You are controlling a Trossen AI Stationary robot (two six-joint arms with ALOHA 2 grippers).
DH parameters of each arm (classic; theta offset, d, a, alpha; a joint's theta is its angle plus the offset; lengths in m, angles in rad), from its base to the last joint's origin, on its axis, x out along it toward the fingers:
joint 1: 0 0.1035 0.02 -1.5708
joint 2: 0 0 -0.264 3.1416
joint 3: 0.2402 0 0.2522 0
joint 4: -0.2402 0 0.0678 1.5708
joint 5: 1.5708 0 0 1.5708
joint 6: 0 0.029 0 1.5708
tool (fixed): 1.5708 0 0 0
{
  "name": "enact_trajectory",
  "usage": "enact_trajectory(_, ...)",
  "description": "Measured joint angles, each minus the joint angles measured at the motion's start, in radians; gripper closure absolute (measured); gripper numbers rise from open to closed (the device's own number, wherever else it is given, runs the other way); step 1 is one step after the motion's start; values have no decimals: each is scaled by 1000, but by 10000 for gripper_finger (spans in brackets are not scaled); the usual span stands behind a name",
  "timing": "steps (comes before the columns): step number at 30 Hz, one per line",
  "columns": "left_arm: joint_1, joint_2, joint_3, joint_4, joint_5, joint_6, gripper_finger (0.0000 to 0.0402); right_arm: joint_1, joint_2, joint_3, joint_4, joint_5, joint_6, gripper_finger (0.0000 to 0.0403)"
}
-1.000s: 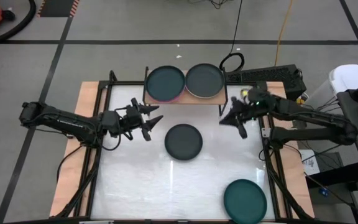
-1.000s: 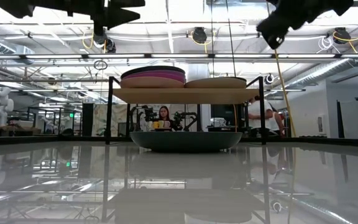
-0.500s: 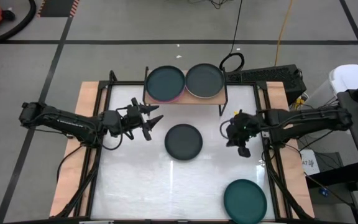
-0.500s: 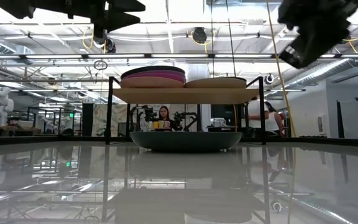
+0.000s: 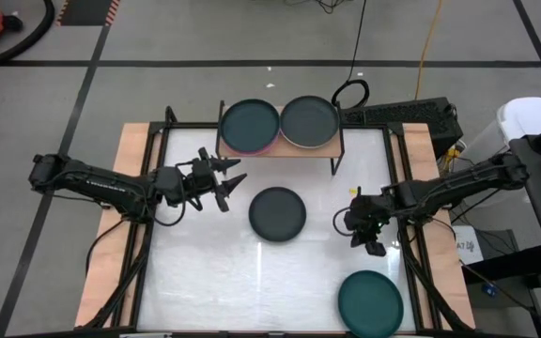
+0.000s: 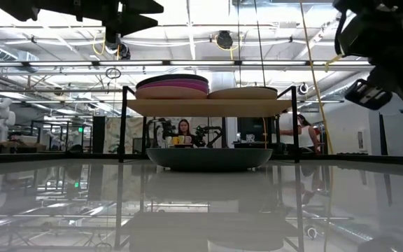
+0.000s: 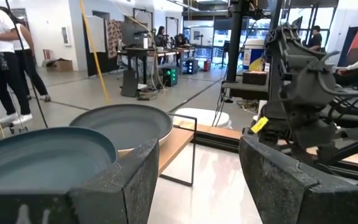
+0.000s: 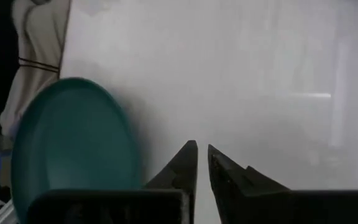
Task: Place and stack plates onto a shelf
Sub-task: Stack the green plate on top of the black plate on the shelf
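Note:
On the light-wood shelf [image 5: 338, 147] a dark teal plate [image 5: 250, 125] tops a stack with magenta and pink rims, and a grey plate [image 5: 309, 121] lies on a beige one [image 6: 243, 92]. A dark plate [image 5: 278, 214] lies flat mid-table. A teal plate [image 5: 371, 302] rests at the near right corner, also in the right wrist view [image 8: 73, 146]. My left gripper [image 5: 238, 174] hovers open left of the shelf, pointing right across the table in front of it. My right gripper [image 5: 374, 249] is shut, above bare table between shelf and teal plate, fingers [image 8: 188, 158] pointing down.
Black frame rails and wooden borders run along the table's left and right sides. The shelf's thin black legs [image 6: 124, 126] stand at the far edge. Open white tabletop [image 5: 214, 272] lies at the near left. People and equipment show in the room beyond the table.
My right gripper has moved from beside the shelf's right end toward the near edge, nearing the teal plate at the near right corner, and has tipped from level to pointing down. The plates and my left arm have stayed still.

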Motion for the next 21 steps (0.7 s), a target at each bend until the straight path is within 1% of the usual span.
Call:
enact_trajectory(3, 0, 0, 0, -1, 0, -2, 174, 36, 0, -48, 111, -29, 39, 360)
enact_trajectory(8, 0, 0, 0, -8, 0, -6, 174, 109, 0, -121, 250, -42, 102, 297)
enact_trajectory(12, 0, 0, 0, -7, 0, -6, 174, 174, 0, -161, 311, 4, 153, 256)
enact_trajectory(15, 0, 0, 0, -7, 0, -8, 174, 221, 9, -165, 313, 57, 158, 244)
enact_trajectory(17, 0, 0, 0, -7, 0, -9, 174, 248, 26, -165, 312, 86, 159, 244)
enact_trajectory(21, 0, 0, 0, -9, 0, -13, 174, 290, 82, -165, 320, 107, 175, 251)
